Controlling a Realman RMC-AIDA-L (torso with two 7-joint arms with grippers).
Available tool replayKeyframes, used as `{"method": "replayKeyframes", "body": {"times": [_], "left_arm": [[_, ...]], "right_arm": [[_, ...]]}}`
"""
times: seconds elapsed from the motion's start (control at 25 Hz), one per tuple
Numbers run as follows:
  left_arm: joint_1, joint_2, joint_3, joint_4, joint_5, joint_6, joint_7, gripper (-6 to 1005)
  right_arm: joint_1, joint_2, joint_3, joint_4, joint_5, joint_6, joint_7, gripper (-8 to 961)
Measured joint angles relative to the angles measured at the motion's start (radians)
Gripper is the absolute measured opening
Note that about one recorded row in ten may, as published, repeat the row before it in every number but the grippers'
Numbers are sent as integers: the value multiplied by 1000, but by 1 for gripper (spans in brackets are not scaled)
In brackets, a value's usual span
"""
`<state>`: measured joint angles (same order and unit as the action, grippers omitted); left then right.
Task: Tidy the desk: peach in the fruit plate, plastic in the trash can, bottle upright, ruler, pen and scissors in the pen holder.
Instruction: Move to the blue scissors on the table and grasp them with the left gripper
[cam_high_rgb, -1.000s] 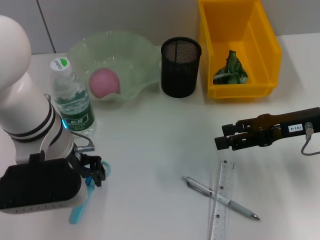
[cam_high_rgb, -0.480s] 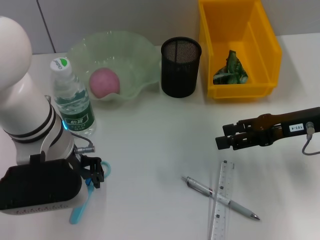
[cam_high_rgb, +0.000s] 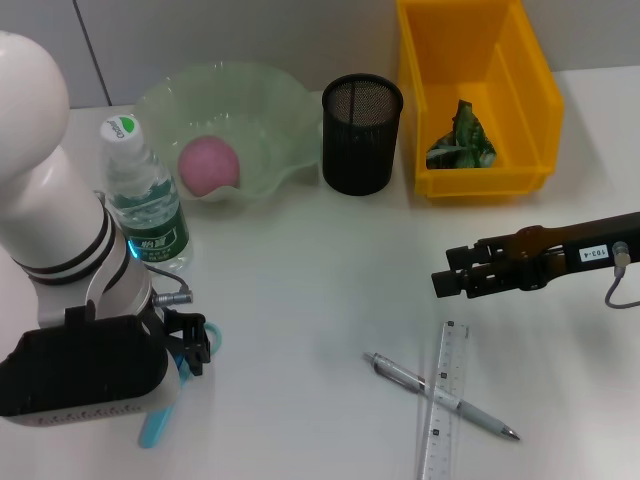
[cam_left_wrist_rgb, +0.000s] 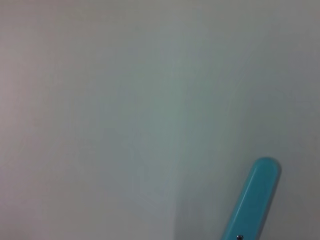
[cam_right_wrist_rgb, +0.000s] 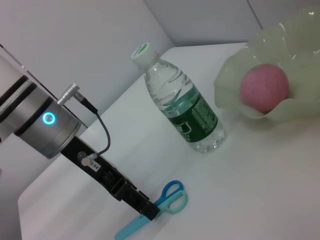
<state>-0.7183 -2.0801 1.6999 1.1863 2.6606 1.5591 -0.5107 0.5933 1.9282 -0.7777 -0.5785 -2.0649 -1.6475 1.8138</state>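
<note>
The white table (cam_high_rgb: 300, 290) carries a pale green fruit plate (cam_high_rgb: 262, 105), a black mesh pen holder (cam_high_rgb: 361, 135) and a yellow trash can (cam_high_rgb: 520, 90) in a row along its far side. A water bottle (cam_high_rgb: 145, 205) stands upright just beside the plate. Nearer, a pen (cam_high_rgb: 440, 397) lies crossed over a clear ruler (cam_high_rgb: 443, 400), and blue scissors (cam_high_rgb: 160, 420) lie at the left.

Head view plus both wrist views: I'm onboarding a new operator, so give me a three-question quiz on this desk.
1. True or false: the peach lies in the fruit plate.
2. What does the left gripper have hold of? A) pen B) scissors C) ruler
3. What lies across the ruler?

Key: 1 true. 2 B. 3 The pen; the right gripper hangs apart from both, near the trash can.
</note>
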Motion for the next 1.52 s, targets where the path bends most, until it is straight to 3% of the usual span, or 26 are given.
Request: {"method": "replayKeyframes", "body": {"times": [1.52], "left_arm": [[-12, 0, 18, -27, -6, -12, -11, 389]], "right_arm": [[4, -2, 5, -1, -12, -2, 8, 817]]}}
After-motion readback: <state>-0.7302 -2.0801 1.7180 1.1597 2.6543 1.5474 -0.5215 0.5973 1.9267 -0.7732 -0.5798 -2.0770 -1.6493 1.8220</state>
